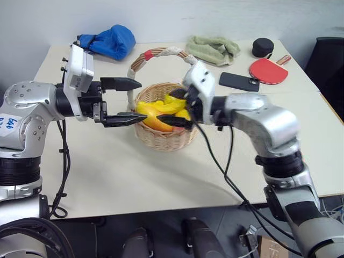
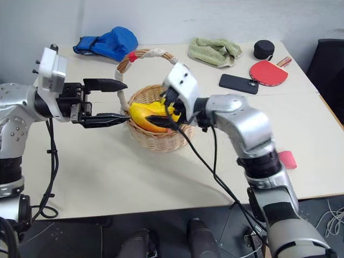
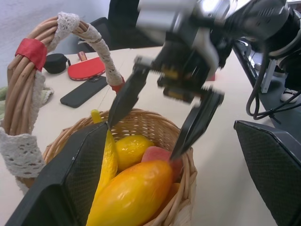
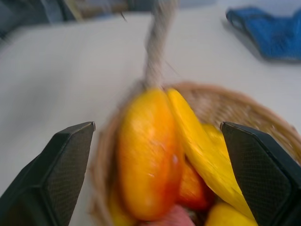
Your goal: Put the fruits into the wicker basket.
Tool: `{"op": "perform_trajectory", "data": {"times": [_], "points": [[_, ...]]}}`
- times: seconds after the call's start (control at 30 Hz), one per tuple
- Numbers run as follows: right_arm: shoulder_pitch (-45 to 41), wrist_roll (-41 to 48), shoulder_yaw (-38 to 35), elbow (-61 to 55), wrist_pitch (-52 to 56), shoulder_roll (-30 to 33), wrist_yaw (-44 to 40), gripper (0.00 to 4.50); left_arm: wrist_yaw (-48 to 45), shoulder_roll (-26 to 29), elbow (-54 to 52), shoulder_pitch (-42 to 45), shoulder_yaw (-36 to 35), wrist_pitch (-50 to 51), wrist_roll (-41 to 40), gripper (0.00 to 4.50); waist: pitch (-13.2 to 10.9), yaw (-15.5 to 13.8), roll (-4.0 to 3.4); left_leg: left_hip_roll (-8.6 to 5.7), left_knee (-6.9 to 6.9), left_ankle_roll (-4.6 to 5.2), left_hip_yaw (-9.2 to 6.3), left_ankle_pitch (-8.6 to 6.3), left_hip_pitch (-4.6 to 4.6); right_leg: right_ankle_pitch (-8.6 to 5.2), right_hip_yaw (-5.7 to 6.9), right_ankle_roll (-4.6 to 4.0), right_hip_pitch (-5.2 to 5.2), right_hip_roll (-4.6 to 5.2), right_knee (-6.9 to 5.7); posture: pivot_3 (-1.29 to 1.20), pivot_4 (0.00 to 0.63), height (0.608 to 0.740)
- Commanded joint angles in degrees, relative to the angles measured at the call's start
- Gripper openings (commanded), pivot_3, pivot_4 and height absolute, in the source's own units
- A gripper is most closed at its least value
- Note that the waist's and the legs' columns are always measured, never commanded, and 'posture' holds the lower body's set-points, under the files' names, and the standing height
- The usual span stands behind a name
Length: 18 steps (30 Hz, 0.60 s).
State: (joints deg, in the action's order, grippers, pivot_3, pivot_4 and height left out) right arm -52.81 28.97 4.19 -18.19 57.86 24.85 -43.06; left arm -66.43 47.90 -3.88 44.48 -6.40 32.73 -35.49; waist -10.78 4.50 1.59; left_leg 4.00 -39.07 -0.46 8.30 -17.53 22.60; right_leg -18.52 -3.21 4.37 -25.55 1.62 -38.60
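The wicker basket (image 1: 161, 142) stands mid-table, its arched handle (image 1: 161, 52) wrapped in white cloth with a red patch. Inside lie the fruits: an orange-yellow mango (image 1: 153, 119), a yellow banana (image 4: 197, 150), a lemon (image 3: 131, 149) and a red piece (image 3: 157, 154). My right gripper (image 1: 180, 109) hovers just over the fruits, open, with nothing between its fingers. My left gripper (image 1: 141, 100) points level toward the basket's left side at the handle's foot, open and empty.
At the table's back lie a blue glove (image 1: 110, 40), a green towel (image 1: 213, 48), a black phone (image 1: 239, 81), a red paddle (image 1: 267, 70) and a round black case (image 1: 263, 47). A small pink block (image 2: 286, 159) sits at the right.
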Motion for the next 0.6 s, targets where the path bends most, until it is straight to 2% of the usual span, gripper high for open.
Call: {"op": "perform_trajectory", "data": {"times": [0.03,0.13,0.27,0.53,0.6], "points": [[4.79,8.13,-10.92,-9.78,9.48,3.05,2.86,4.48,0.16,0.24,-1.72,-0.26,-1.43,-0.49,-0.58,4.50,0.02,-0.21,0.03,0.01,0.01,-0.01,-0.02,-0.01,-0.02,0.00,0.01,0.00,0.03,-0.01,0.02,0.00,0.150,0.740],[7.60,7.56,-15.28,-9.68,11.50,1.08,10.09,4.48,0.16,0.17,-1.75,-0.32,-1.23,-0.63,-0.41,4.50,0.03,0.10,0.06,-0.05,0.00,0.00,0.07,0.03,-0.07,0.00,-0.09,-0.01,0.09,-0.01,0.09,0.00,0.150,0.740],[8.83,-0.03,-12.72,-4.14,3.63,-2.42,18.40,4.48,0.17,-0.21,-1.23,0.66,-0.66,-0.68,-0.15,4.50,0.02,0.91,0.06,-0.17,0.01,0.03,0.39,0.16,-0.32,0.09,-0.19,0.02,0.09,-0.05,-0.11,0.00,0.150,0.740],[6.44,-6.05,-9.46,11.70,-11.52,-9.31,21.50,4.48,-0.56,-0.55,0.58,2.89,0.45,-1.60,0.71,4.50,0.02,0.95,0.06,-0.14,0.20,-0.04,0.28,0.22,-0.22,0.08,-0.21,-0.02,0.04,-0.10,0.08,0.00,0.150,0.740],[5.68,-6.90,-8.89,14.49,-13.95,-10.30,21.52,4.10,-0.67,-0.63,0.79,3.18,0.51,-1.67,0.81,4.50,0.02,0.97,0.06,-0.10,0.20,-0.03,0.29,0.21,-0.21,0.08,-0.20,-0.02,0.04,-0.09,0.11,0.00,0.150,0.740]]}}
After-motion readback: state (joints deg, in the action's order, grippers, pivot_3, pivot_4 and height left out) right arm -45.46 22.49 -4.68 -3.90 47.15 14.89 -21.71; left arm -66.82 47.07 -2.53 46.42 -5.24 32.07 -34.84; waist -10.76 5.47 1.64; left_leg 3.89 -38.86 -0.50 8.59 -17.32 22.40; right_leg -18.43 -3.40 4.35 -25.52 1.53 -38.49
